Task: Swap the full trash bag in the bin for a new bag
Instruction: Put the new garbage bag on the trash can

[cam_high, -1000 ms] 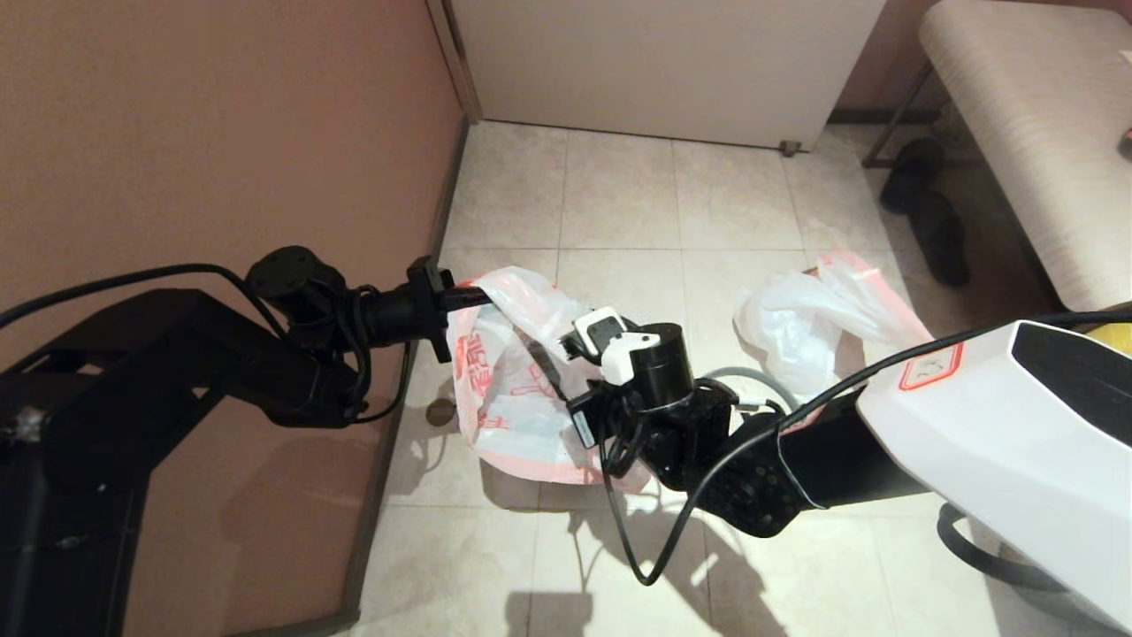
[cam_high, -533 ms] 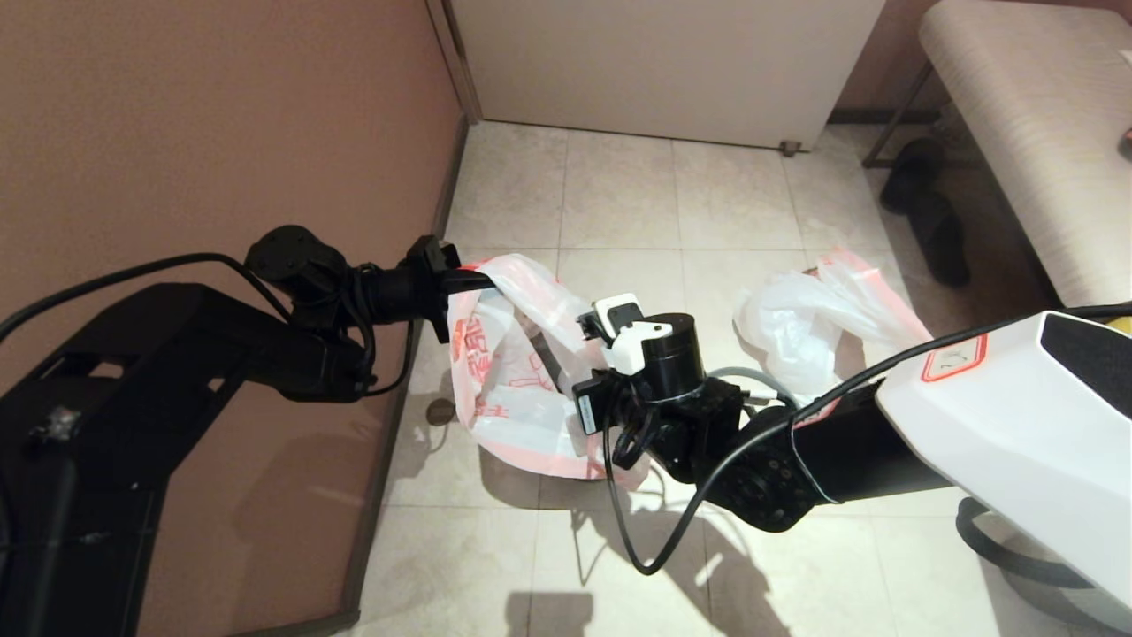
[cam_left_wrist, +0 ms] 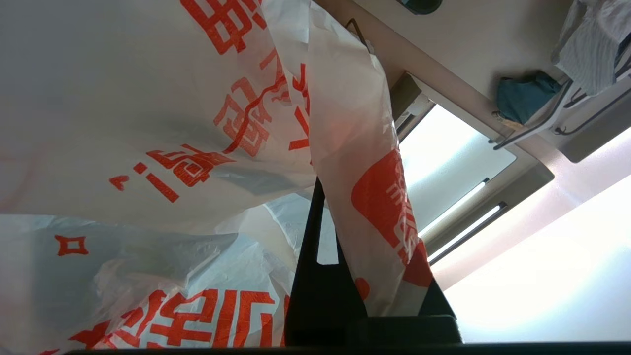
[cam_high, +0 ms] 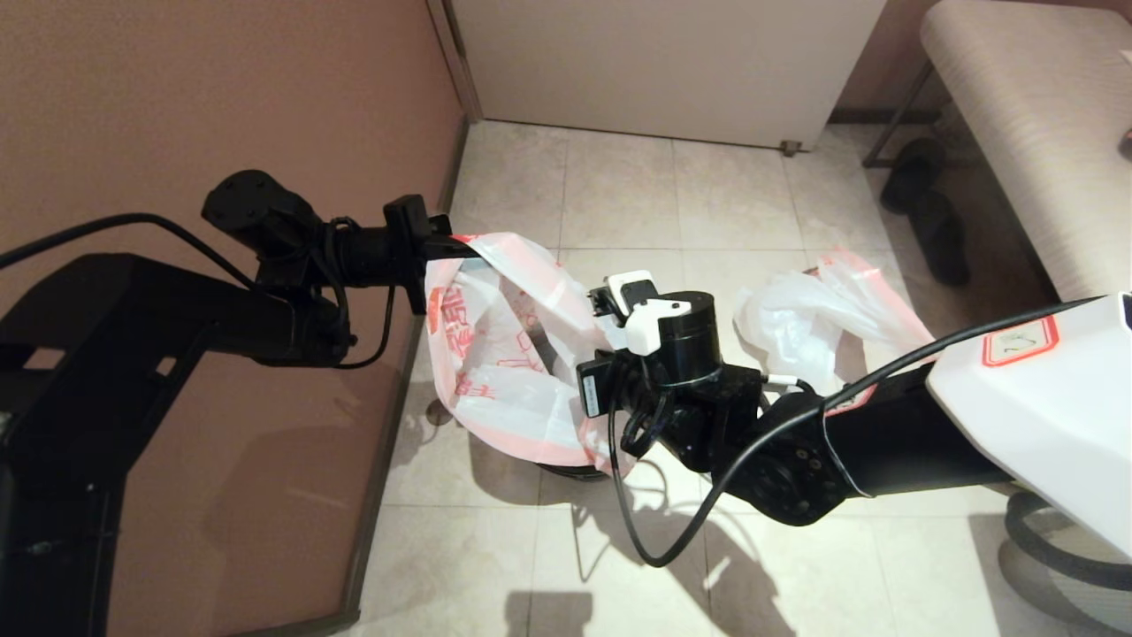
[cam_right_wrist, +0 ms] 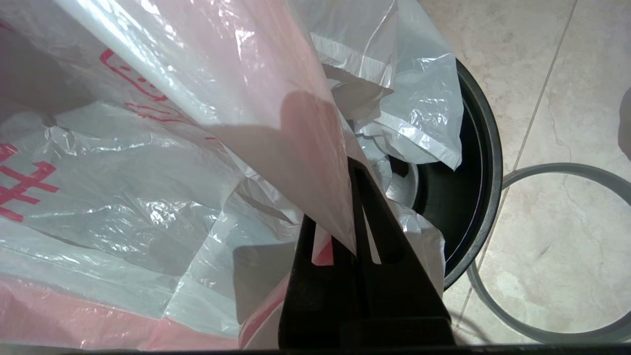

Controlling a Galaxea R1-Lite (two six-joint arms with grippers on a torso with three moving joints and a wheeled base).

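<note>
— Since a second ago, what has changed in the head view?

— Both my arms have come up. My left gripper (cam_high: 442, 249) has risen and pulled toward the wall, and my right gripper (cam_high: 610, 310) has lifted too, so the new bag (cam_high: 495, 354) hangs stretched between them with its mouth spread. The bag's foot now clears enough to show a dark sliver of the bin (cam_high: 575, 471) beneath it. The full trash bag (cam_high: 814, 327) lies on the floor (cam_high: 619, 195) off to my right, well apart from the bin.

— And from the left wrist?

— My left gripper (cam_left_wrist: 367, 296) is clamped on a red-printed strip of the new bag (cam_left_wrist: 148, 123), jaws together on the film. The rest billows away from the fingers. No bin shows here.

— The right wrist?

— My right gripper (cam_right_wrist: 345, 241) is pinched on the opposite edge of the new bag (cam_right_wrist: 148, 172). The bin (cam_right_wrist: 480, 197) sits straight below and slightly beyond my fingertips, its mouth open, with a loose corner of the bag already dipping inside. The grey ring (cam_right_wrist: 552, 170) lies flat on the floor (cam_right_wrist: 542, 74) just beside the bin.

— So what does the next move turn on?

— I judge it is the drop: the bag's long axis hangs downward and the bin lies under it, nearer my right gripper than my left, so the left side must swing in over the bin before lowering.
</note>
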